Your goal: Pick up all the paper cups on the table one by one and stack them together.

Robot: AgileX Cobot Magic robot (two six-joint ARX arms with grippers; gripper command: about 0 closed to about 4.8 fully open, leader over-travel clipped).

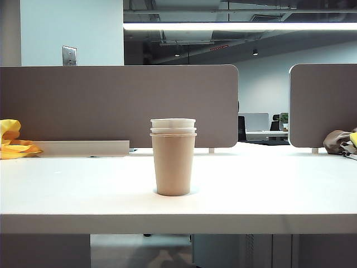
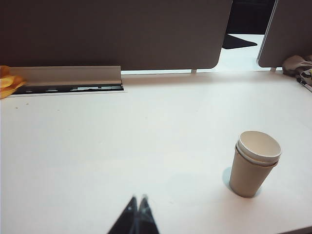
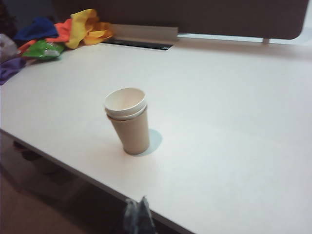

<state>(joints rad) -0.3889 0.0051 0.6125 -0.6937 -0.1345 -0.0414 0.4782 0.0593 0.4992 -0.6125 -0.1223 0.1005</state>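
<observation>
Now: tapered paper cups (image 1: 173, 159) nested on smooth white table (image 1: 279, 190) | left claw (image 2: 137, 199) closed, empty | right claw (image 3: 137, 201) closed, empty

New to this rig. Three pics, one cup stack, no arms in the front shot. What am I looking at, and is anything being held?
It is a robot with two arms, each ending in a two-finger gripper. The exterior view comes from a fixed camera facing the wide white desk; no arm shows in it. The other two pictures come from cameras on the wrists, looking down past the fingertips.

Standing upright on the desk is the stack of paper cups: a tan-brown tapered cup outside with two white rolled rims nested in it. Grey-brown divider panels stand behind, with crumpled colourful cloth off to one side.

The left gripper and right gripper appear as dark tips at the edge of their own views. Both are shut and empty, away from the cups.
</observation>
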